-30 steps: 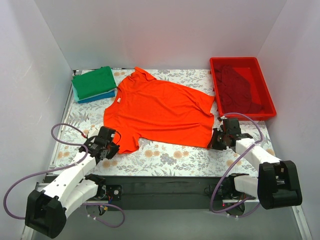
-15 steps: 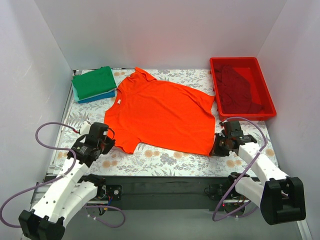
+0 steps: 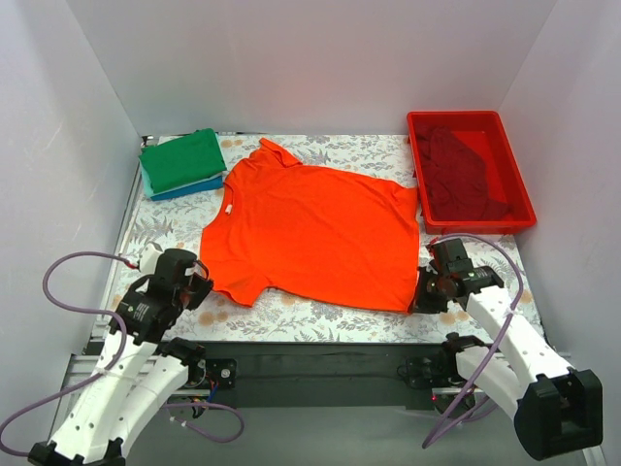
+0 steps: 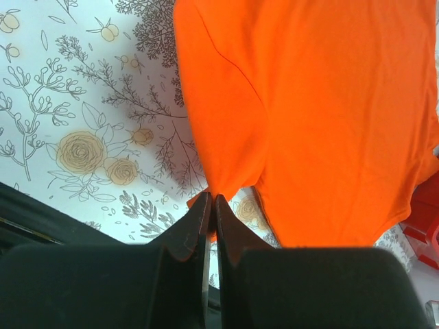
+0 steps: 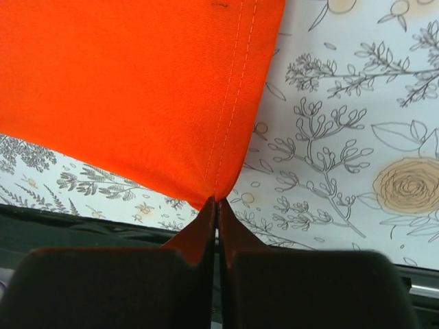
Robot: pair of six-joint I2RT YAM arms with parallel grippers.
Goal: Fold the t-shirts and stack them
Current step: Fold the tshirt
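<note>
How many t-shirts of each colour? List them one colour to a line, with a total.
orange-red t-shirt: 1
green t-shirt: 1
light teal t-shirt: 1
blue t-shirt: 1
dark red t-shirt, in the red bin: 1
Total: 5

top camera: high above and behind the arm bases, tilted down over the whole flowered table [image 3: 330, 320], bases at 6 o'clock, back wall at 12. left wrist camera: very close, looking past the left gripper [image 4: 211, 200] at the orange t-shirt [image 4: 329, 103], which fills 12 to 3 o'clock. right wrist camera: equally close behind the right gripper [image 5: 215, 203], shirt from 9 to 12. all three share shirt and table.
</note>
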